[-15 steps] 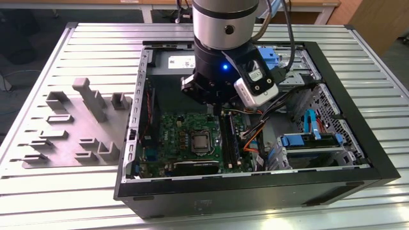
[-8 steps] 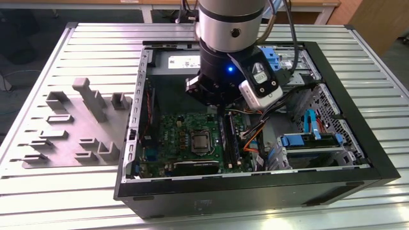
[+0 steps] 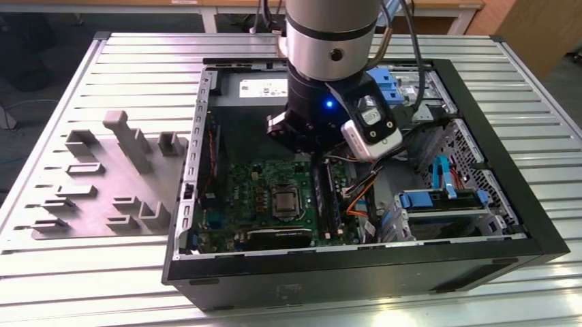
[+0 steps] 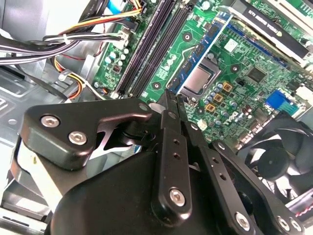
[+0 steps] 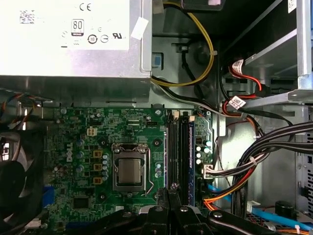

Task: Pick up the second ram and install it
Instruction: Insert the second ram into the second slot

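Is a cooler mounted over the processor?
No, the processor lies bare, its metal top uncovered, on the green board.

Open computer case (image 3: 364, 272) lying on its side on a ribbed metal table (image 3: 136, 54). Inside: a green motherboard (image 5: 83, 122) with a metal-capped processor socket (image 5: 129, 171) near its centre, a grey power supply (image 5: 73, 39) along one edge, and a black fan (image 4: 274, 156). Bundled black cables (image 5: 274, 142) run beside the board. Blue drive latches (image 3: 427, 199) sit toward the exterior view's right. A grey fixture plate (image 3: 100, 184) with upright blocks lies at the exterior view's left, just beside the case.
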`<move>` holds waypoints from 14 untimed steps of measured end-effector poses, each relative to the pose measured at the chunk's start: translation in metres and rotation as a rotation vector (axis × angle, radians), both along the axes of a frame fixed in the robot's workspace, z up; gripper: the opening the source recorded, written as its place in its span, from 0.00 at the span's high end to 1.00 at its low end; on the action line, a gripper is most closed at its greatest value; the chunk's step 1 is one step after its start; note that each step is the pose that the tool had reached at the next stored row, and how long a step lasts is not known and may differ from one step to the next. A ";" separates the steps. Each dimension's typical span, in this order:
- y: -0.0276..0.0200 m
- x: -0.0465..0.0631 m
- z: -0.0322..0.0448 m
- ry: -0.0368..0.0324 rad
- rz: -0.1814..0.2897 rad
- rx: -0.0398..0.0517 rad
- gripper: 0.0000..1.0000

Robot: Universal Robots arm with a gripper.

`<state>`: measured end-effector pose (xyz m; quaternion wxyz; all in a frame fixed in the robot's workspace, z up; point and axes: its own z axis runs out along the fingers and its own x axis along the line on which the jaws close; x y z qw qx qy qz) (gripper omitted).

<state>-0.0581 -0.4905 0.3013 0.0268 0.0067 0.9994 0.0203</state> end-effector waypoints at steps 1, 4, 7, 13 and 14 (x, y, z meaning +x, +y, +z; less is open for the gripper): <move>0.0000 0.001 -0.0004 0.0001 0.000 -0.0001 0.88; 0.0000 0.002 -0.0020 0.0000 0.000 0.0001 0.88; 0.0000 0.003 -0.0043 0.0000 0.000 0.0000 0.88; 0.0000 0.004 -0.0068 0.0001 0.000 -0.0003 0.88; 0.0000 0.004 -0.0068 0.0001 0.000 -0.0001 0.88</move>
